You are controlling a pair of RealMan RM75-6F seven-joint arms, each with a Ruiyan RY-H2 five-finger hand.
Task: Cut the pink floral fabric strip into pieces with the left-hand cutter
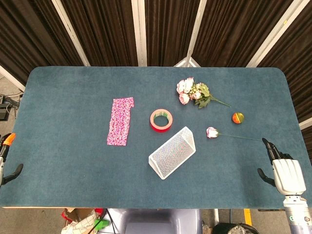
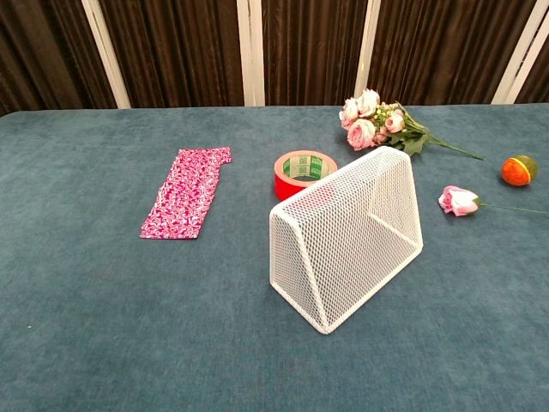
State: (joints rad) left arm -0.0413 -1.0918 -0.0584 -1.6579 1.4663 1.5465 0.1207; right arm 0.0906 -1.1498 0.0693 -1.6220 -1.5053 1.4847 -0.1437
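Dark curtains back a blue table [image 1: 68,97]. On it the strip [image 1: 120,121] lies flat, left of centre in the head view, uncut. At that view's far left edge the left hand [image 1: 6,158] is mostly cropped; whether it grips the orange-tipped cutter [image 1: 9,139] I cannot tell. The right hand [image 1: 285,173], lower right, hangs released. To do this step well, bring the cutter square across the strip's short width.

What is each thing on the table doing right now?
fabric strip: flat, uncut, untouched.
tape roll: lying flat.
mesh basket: tipped on its side.
bouquet: lying down.
single rose: lying down.
ball: resting alone.
right hand: holding nothing, at table edge.
left hand: barely visible, state unclear.
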